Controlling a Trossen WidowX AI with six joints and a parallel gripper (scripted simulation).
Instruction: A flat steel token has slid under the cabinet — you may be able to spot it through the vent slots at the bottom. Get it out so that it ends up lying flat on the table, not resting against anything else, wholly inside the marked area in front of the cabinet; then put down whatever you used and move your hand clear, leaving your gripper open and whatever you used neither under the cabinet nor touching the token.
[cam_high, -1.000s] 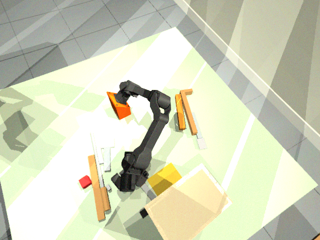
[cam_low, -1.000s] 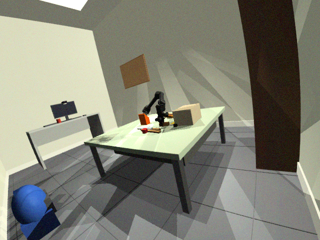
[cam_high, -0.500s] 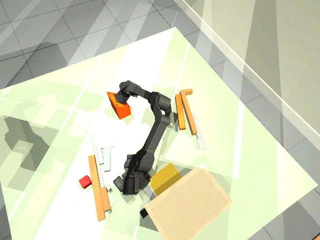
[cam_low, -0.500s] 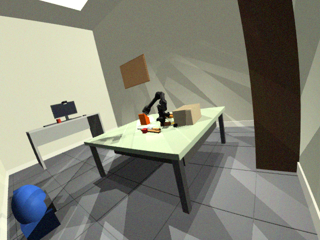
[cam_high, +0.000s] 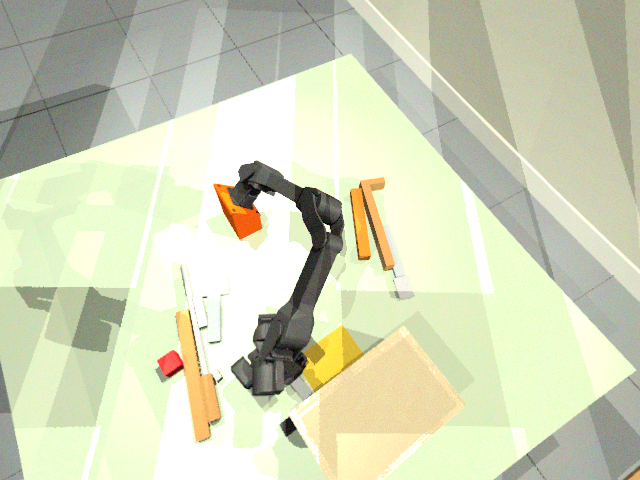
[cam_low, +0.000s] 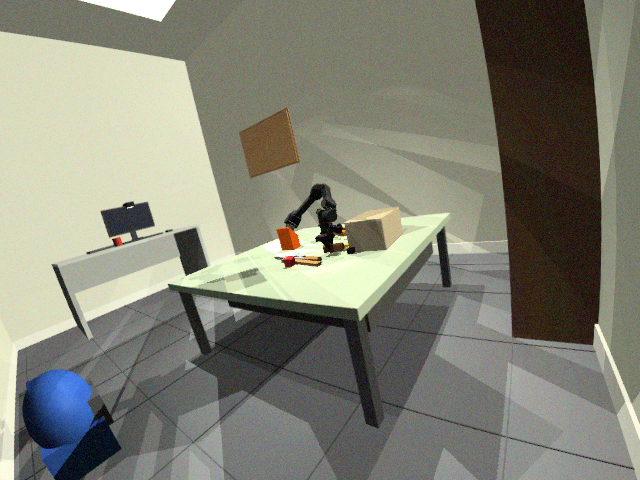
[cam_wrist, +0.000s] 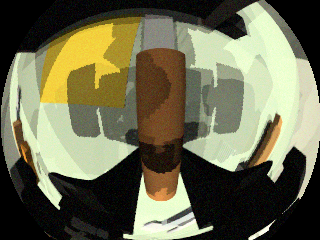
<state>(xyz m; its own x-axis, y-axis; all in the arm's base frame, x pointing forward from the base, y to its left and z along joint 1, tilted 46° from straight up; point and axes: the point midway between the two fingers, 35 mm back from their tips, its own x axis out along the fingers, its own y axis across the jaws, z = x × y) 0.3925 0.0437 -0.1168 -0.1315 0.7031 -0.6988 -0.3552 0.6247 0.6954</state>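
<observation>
The tan cabinet (cam_high: 382, 397) (cam_low: 366, 233) stands on the table; its vent slots cannot be made out. The yellow marked area (cam_high: 336, 353) (cam_wrist: 82, 60) lies along its front side. My gripper (cam_high: 268, 384) (cam_wrist: 159, 151) is shut on the brown cylindrical handle (cam_wrist: 161, 95) of a tool, low over the table in front of the cabinet. The tool's flat grey blade (cam_high: 301, 386) (cam_wrist: 159, 34) points to the cabinet, beside the yellow area; its far end is hidden, so I cannot tell whether it is under the cabinet. The steel token is not visible in any view.
A black block (cam_high: 288, 426) (cam_low: 351, 250) is by the cabinet's near corner. A red cube (cam_high: 170, 363) (cam_low: 288, 261), a long wooden bar (cam_high: 190, 361) and pale, thin pieces lie left. An orange wedge block (cam_high: 248, 224) (cam_low: 287, 238) stands beyond. An L-shaped wooden stick (cam_high: 378, 227) and an orange bar (cam_high: 360, 224) lie right.
</observation>
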